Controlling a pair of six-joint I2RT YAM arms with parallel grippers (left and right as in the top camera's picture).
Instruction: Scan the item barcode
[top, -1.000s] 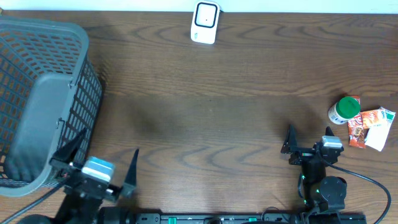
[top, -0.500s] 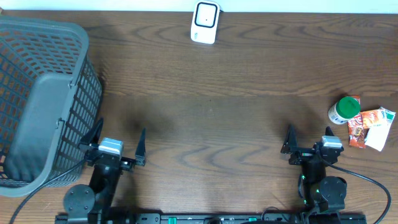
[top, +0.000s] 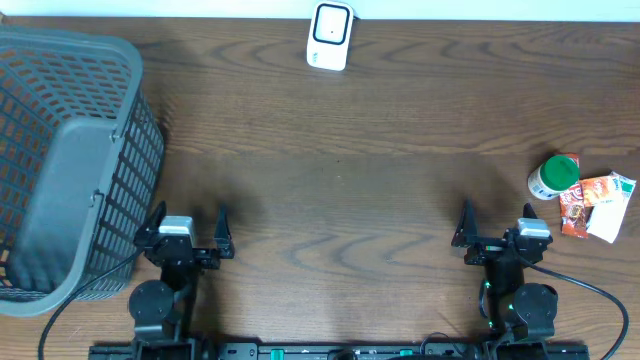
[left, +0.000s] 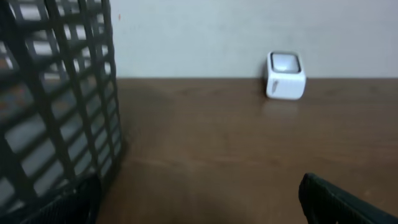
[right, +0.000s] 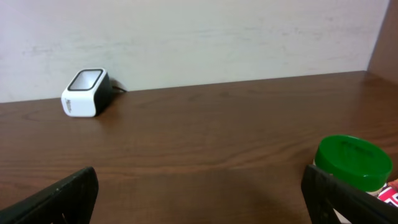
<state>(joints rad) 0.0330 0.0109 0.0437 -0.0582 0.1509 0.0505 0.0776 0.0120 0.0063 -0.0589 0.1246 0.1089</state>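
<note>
Dark wood tabletop (top: 380, 150) meets a pale wall (right: 186, 37); basket (top: 60, 160) cropped at left. Green-capped bottle (top: 553, 177) and packets (top: 598, 205), labels illegible, sit far right; scanner (top: 329, 36) at back. Left end effector (top: 190, 215) and right end effector (top: 497, 213) spread, empty.

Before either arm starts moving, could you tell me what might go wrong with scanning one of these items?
1. The green-lidded bottle sits right beside the snack packet, so a grab at one could shove the other.
2. The scanner stands at the far edge of the table, a long carry.
3. The basket crowds the left arm; a swing may clip it.
</note>
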